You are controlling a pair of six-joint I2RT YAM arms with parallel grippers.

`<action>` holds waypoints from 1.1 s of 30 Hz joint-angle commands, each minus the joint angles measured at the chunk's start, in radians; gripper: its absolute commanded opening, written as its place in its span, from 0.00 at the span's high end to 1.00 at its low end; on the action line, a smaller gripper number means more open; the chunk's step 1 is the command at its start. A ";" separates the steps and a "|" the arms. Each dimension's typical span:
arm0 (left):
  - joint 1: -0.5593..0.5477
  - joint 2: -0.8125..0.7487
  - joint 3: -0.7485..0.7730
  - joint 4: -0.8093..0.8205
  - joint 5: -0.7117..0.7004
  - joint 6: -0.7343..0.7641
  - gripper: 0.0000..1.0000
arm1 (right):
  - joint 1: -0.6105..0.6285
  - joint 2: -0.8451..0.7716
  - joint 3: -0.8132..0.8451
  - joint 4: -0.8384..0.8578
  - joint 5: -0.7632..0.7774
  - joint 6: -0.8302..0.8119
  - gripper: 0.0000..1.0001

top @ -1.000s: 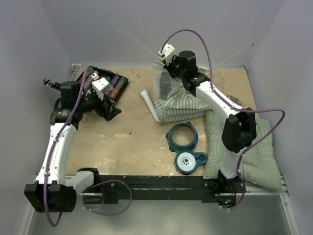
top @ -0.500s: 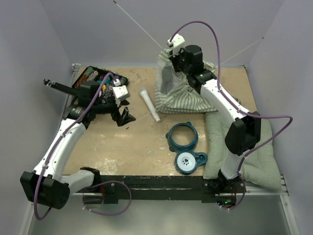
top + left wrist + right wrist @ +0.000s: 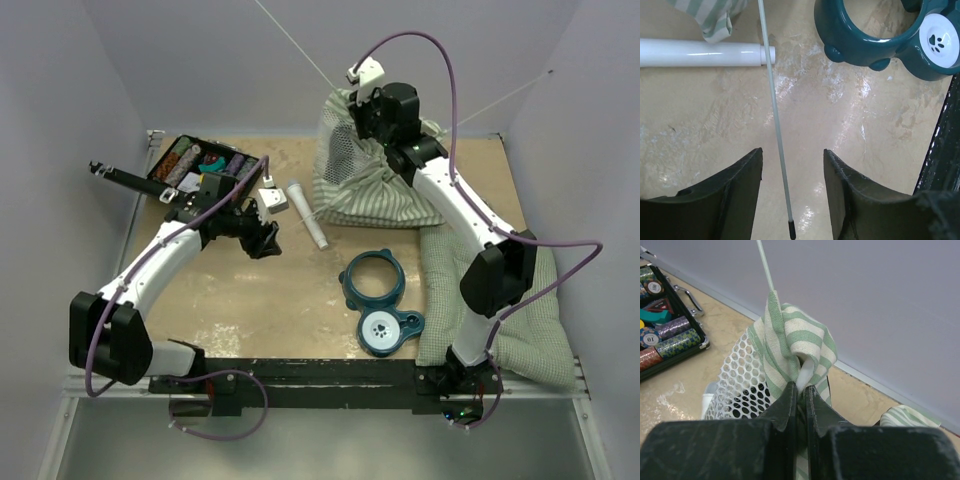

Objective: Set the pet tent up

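So the pet tent point(image 3: 372, 190) is seen bunched in a heap at the far side of the table point(image 3: 230, 300), a bit right of centre, up by the back wall. Its top is pinched by the right gripper point(image 3: 801, 386): the jaws are pressed together on a fold of the green-and-white striped fabric, and the peak is held up above the rest of the heap. White mesh netting point(image 3: 735, 385) is seen hanging just left of the pinch. A thin white pole point(image 3: 765, 265) is poked out of the fabric right above it, towards the wall.

The left gripper point(image 3: 792, 170) is held low over the tabletop, well left of the tent and clear of the fabric. Its jaws are spread apart, and another thin tent pole point(image 3: 776, 130) is hung in the air between them, black tip nearest the wrist. No contact between fingers and pole can be made out, tbh. A corner of the tent's stripes is caught at the top of the left wrist view, beyond a white tube point(image 3: 700, 52) laid crosswise.

The teal bowl stand point(image 3: 378, 300) is sat in front of the tent. The checked cushion point(image 3: 530, 320) is laid off to its right, and a case of poker chips point(image 3: 205, 165) is parked at the far left.
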 commanded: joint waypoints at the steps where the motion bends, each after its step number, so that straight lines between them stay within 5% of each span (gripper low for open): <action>1: -0.009 0.028 -0.002 0.020 -0.013 0.042 0.51 | 0.004 -0.052 0.077 0.022 0.009 0.037 1.00; 4: -0.009 0.023 -0.002 0.040 -0.001 0.029 0.70 | 0.004 -0.055 0.091 0.007 0.003 0.042 1.00; 6: -0.009 0.008 0.002 0.048 0.025 0.029 0.95 | 0.004 -0.056 0.097 -0.005 -0.009 0.048 1.00; 10: -0.008 -0.067 0.007 0.057 0.139 0.034 1.00 | 0.004 -0.045 0.114 -0.041 -0.109 0.043 1.00; 11: -0.008 -0.104 -0.002 0.075 0.169 0.022 1.00 | 0.004 -0.042 0.118 -0.059 -0.144 0.027 0.93; 15: -0.008 -0.234 -0.070 0.239 0.196 -0.087 1.00 | 0.004 -0.074 0.094 -0.104 -0.297 -0.073 0.19; 18: -0.008 -0.276 -0.085 0.287 0.159 -0.112 1.00 | 0.004 -0.130 0.057 -0.140 -0.304 -0.199 0.01; 23: -0.008 -0.242 -0.084 0.319 0.177 -0.164 1.00 | 0.004 -0.213 0.083 -0.232 -0.339 -0.375 0.01; 28: -0.006 -0.219 -0.084 0.385 0.197 -0.222 1.00 | 0.009 -0.268 0.134 -0.442 -0.604 -0.608 0.02; 33: -0.005 -0.214 -0.096 0.468 0.237 -0.291 1.00 | 0.159 -0.374 -0.128 -0.432 -0.504 -0.770 0.07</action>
